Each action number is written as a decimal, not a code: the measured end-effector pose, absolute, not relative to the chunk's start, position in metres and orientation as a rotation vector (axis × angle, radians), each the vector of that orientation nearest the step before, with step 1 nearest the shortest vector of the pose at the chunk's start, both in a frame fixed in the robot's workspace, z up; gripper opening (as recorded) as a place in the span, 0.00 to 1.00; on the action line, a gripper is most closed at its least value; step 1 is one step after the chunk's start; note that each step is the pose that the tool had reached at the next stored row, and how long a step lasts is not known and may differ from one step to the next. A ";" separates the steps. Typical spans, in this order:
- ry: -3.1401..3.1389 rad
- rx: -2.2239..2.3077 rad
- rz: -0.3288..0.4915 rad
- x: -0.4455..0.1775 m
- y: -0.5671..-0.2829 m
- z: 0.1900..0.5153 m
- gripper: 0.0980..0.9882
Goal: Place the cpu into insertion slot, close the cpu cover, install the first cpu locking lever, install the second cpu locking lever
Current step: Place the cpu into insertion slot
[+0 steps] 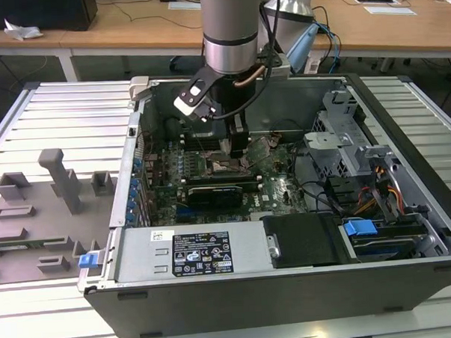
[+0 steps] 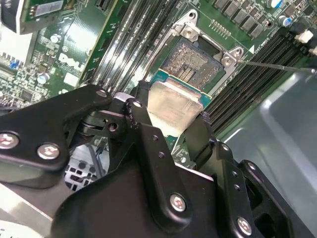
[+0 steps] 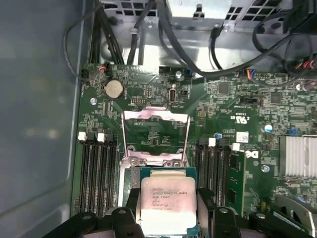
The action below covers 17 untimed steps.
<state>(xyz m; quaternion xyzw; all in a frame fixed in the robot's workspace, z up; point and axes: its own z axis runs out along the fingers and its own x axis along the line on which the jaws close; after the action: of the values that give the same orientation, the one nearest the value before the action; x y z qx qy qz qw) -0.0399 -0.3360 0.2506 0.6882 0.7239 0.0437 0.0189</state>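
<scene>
- My gripper (image 2: 171,121) is open wide on the cpu (image 2: 171,104), with 1 finger (image 2: 141,124) pressing on each of 2 opposite edges.
- The cpu hangs flat, metal top up, over the insertion slot (image 2: 190,62) of the green motherboard (image 3: 237,124). Part of the slot's contact field shows beyond it.
- The cpu cover (image 3: 155,115) stands swung open, just beside the slot.
- 1 thin locking lever (image 2: 277,65) sticks out free from a slot corner.
- In the exterior view the arm reaches down into the open computer case (image 1: 291,293).

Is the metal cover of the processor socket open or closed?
Open. In the first wrist view the cover is flipped back; in the second wrist view the socket lies bare.
</scene>
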 end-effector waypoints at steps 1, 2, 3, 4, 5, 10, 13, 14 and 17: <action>2.249 2.135 0.136 -0.041 -0.336 0.247 0.49; 2.250 2.134 0.136 -0.042 -0.335 0.245 0.49; 2.251 2.132 0.136 -0.043 -0.335 0.242 0.49; 2.252 2.132 0.136 -0.044 -0.335 0.240 0.49; 2.252 2.133 0.136 -0.044 -0.335 0.240 0.49; 2.250 2.131 0.141 -0.047 -0.334 0.236 0.49; 2.250 2.131 0.141 -0.048 -0.333 0.230 0.49; 2.250 2.131 0.141 -0.048 -0.333 0.228 0.49; 2.250 2.131 0.141 -0.049 -0.331 0.225 0.49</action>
<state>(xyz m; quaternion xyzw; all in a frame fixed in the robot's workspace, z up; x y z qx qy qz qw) -0.0492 -0.3308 0.2248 0.6868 0.7252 0.0453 0.0198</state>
